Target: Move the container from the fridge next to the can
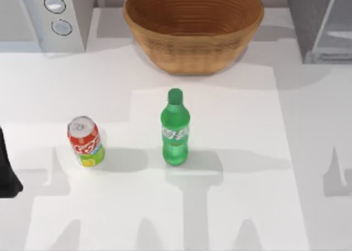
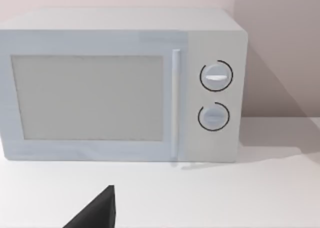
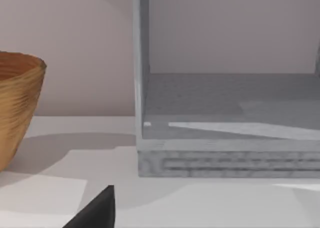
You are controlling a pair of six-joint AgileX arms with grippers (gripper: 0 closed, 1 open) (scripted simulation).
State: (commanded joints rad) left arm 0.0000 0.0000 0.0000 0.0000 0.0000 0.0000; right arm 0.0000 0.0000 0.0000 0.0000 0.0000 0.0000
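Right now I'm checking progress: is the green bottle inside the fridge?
No, the green bottle stands upright on the table, right of the can.

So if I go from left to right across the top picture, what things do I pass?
Microwave → can → bottle → fridge. The basket sits behind, spanning the middle, so it has no clear place in the order.
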